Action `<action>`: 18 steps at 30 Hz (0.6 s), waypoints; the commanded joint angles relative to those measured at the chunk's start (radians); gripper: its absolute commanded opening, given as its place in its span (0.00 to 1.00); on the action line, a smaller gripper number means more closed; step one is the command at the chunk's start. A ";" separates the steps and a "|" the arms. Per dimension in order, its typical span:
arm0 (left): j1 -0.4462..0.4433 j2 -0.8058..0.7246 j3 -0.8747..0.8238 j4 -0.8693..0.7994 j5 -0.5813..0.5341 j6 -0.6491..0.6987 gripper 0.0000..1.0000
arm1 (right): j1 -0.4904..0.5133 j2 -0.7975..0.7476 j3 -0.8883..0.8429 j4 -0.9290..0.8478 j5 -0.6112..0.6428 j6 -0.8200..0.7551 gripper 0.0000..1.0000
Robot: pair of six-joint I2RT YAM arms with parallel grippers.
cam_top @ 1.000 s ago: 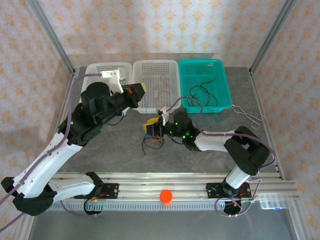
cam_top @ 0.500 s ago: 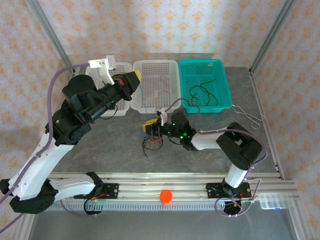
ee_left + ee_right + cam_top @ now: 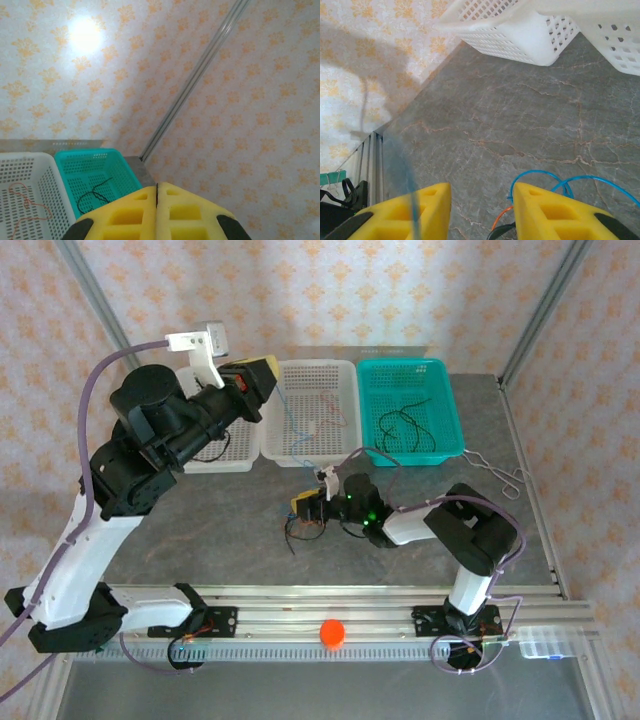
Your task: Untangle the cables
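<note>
Left arm: rises from its base at the near left, elbow high, forearm angled back and to the right, well above the surface. Left gripper (image 3: 262,376) at the far end of the reach, yellow fingers (image 3: 125,215) pressed flat together, no gap in the left wrist view. A thin blue cable (image 3: 404,169) hangs slack from its tips.

Right arm: folded sharply at the elbow on the right side, forearm stretched leftward and low over the surface. Green lights show on the wrist. Right gripper (image 3: 303,508) close to the surface, pointing left, yellow fingers (image 3: 555,212) held apart with a clear gap between them.
</note>
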 commanded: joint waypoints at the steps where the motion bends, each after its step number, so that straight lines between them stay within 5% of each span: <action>1: -0.005 0.014 0.052 -0.039 -0.028 0.041 0.00 | 0.006 -0.021 -0.023 0.048 0.016 0.005 0.38; 18: -0.004 0.056 0.105 -0.062 -0.077 0.080 0.00 | 0.006 -0.416 -0.191 -0.177 0.167 -0.086 0.40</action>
